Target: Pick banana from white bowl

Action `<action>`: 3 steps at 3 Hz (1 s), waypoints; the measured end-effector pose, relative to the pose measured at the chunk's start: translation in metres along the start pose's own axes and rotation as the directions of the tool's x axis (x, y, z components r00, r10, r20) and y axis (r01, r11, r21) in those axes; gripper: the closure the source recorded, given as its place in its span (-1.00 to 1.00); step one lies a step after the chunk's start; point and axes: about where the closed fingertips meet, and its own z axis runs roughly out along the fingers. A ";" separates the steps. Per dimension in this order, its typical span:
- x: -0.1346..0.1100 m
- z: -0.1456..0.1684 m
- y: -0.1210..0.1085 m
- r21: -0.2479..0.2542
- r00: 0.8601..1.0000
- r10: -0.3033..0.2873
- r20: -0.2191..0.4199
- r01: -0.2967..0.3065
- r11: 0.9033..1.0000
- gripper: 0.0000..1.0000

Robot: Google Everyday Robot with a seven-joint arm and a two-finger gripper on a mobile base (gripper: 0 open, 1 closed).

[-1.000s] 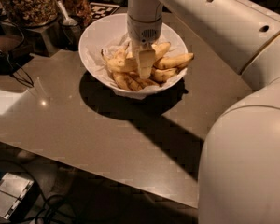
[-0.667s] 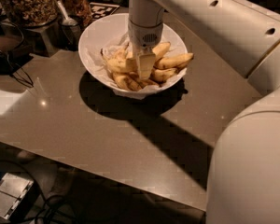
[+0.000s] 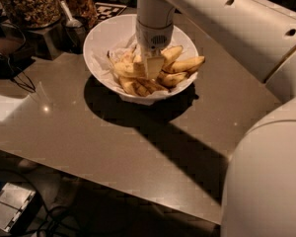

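Yellow skin with brown flecks marks the banana (image 3: 126,69). It lies inside the white bowl (image 3: 99,37), across the back of the heap, and its middle runs under the gripper (image 3: 152,67). The gripper is lowered into the middle of the bowl, directly over the fruit. Whether it is open, closed or already holding anything cannot be told from this view.

**Handling**
1. The banana is judged light and well within the capacity of 1 arm.
2. The brown flecks suggest ripe, soft flesh, so firm pressure is likely to bruise or split it.
3. The skin is judged matt and not slippery. The curve may let the fruit roll if it is held off centre.
4. Hold is best taken at the thick middle, across the narrow width. The thin stem end is to be avoided.
5. The other bananas (image 3: 187,63) lie against it and may be dragged or lifted with it.

**Containers**
- The white bowl stands on the grey table (image 3: 113,132). It is lined with crumpled paper (image 3: 99,65) and holds several bananas in a loose heap.
- A glass jar (image 3: 27,4) stands behind it at the left and is filled with a brown, lumpy mix that cannot be identified.
- A metal scoop (image 3: 69,19) rests just beside the jar.
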 end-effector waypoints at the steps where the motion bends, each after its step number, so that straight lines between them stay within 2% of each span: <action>1: -0.002 -0.028 0.016 0.050 0.999 0.026 0.021 -0.027 0.998 1.00; 3: -0.003 -0.101 0.063 0.120 0.995 0.068 0.068 -0.076 0.990 1.00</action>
